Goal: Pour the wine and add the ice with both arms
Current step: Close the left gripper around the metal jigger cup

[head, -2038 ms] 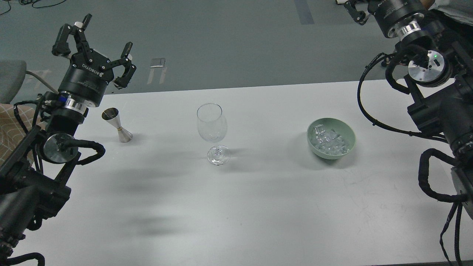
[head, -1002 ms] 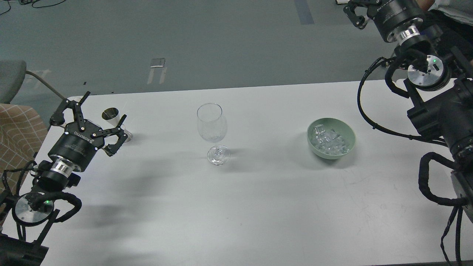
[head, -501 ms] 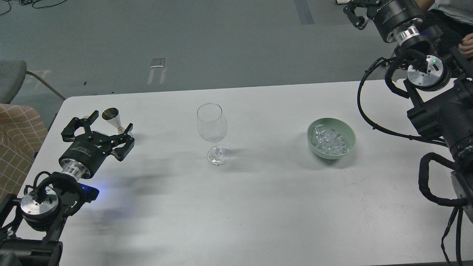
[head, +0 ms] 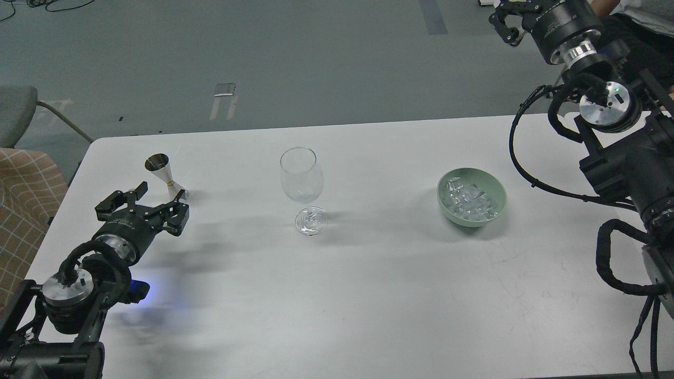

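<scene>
Fingers spread wide and holding nothing, our left gripper (head: 141, 206) hangs low over the bench (head: 368, 295), just short of the small steel jigger (head: 166, 177) standing upright beyond it. We judge this to be the reach for the jigger — the next move calls for easing forward and closing on its narrow waist without tipping it. Further out stands the wine glass (head: 302, 181), apparently empty, and well to its right the green bowl (head: 472, 196) holding the ice (head: 466, 201). Our right gripper (head: 509, 21) sits high at the frame's edge — we cannot tell its state. No lettering reads clearly.
</scene>
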Available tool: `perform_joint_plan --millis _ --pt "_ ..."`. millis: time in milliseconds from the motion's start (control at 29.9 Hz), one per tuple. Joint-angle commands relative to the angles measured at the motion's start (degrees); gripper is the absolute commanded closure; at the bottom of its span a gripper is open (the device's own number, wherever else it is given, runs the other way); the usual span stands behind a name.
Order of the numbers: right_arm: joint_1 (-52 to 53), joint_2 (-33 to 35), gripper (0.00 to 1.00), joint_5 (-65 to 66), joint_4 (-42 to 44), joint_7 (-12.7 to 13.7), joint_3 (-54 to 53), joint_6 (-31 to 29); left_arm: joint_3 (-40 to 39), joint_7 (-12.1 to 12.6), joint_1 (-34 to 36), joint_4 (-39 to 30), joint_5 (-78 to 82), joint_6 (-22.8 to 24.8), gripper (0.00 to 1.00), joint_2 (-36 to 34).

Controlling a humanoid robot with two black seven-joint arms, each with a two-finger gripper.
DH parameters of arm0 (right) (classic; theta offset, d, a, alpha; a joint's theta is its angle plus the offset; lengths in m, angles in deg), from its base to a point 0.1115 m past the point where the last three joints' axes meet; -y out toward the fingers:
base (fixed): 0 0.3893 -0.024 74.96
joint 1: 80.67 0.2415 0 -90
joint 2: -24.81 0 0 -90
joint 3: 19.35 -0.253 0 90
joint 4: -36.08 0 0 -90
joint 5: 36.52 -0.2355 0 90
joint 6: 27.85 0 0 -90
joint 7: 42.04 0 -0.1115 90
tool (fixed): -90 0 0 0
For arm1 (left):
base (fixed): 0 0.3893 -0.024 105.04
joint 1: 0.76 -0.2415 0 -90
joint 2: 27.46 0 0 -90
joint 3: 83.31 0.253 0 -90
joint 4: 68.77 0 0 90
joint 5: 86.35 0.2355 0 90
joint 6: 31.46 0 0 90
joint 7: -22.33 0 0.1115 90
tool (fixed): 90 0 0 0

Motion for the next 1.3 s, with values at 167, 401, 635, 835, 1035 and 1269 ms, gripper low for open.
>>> perform_joint_plan --millis 167,401,635,835,1035,1269 --pt "0.14 -0.14 0.0 0.01 0.01 -0.01 -0.08 0.63 0.99 0.38 2.6 5.55 0.33 -1.16 0.25 -0.26" --pt "-0.03 -0.05 0.0 0.01 0.01 -0.01 0.27 0.72 0.9 0.82 5.76 5.73 0.24 -5.46 0.21 -0.35" --pt "-0.03 0.03 0.0 0.01 0.01 -0.01 0.18 0.72 0.64 1.69 6.29 5.73 0.24 -5.99 0.04 -0.17" --pt "-0.03 0.03 0.0 0.01 0.01 -0.01 0.27 0.72 -0.51 1.26 5.5 4.94 0.06 -5.2 0.05 0.09" --pt "-0.03 0.03 0.0 0.01 0.01 -0.01 0.18 0.81 -1.3 1.17 5.59 5.02 0.06 -4.41 0.16 -0.08" --pt "-0.74 0.03 0.0 0.01 -0.08 -0.01 0.09 1.51 -1.47 1.52 6.91 6.78 0.06 -6.43 0.16 -0.17"
